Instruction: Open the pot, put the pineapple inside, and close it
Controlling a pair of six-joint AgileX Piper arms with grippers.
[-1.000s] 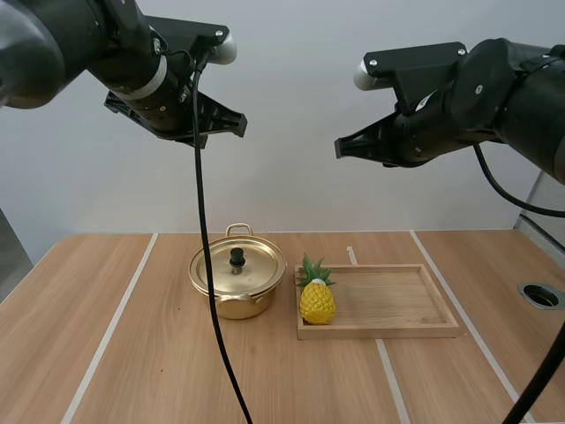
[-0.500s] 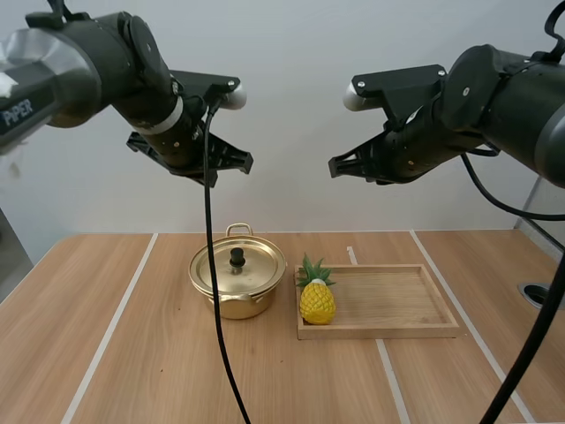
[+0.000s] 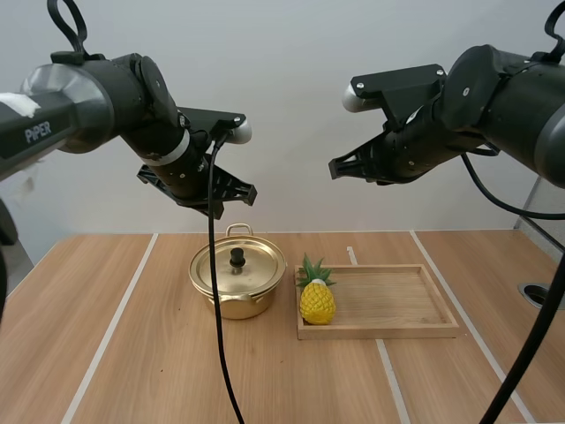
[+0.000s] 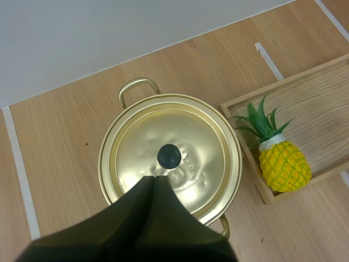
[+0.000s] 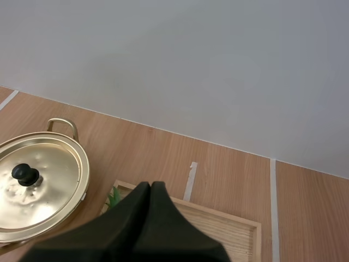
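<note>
Both hang closed and empty: left end effector (image 4: 154, 180), and right end effector (image 5: 150, 186), which hides the pineapple (image 5: 113, 197) except its leaves.

Wooden tray (image 3: 388, 300) on wood-grain table (image 3: 141, 353), white stripes (image 3: 111, 327), round hole (image 3: 540, 294) at right edge

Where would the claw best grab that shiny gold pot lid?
By the small black knob at the centre of the round gold lid, from straight above: it stands upright, while the lid's edge lies flat on the gold pot.
</note>
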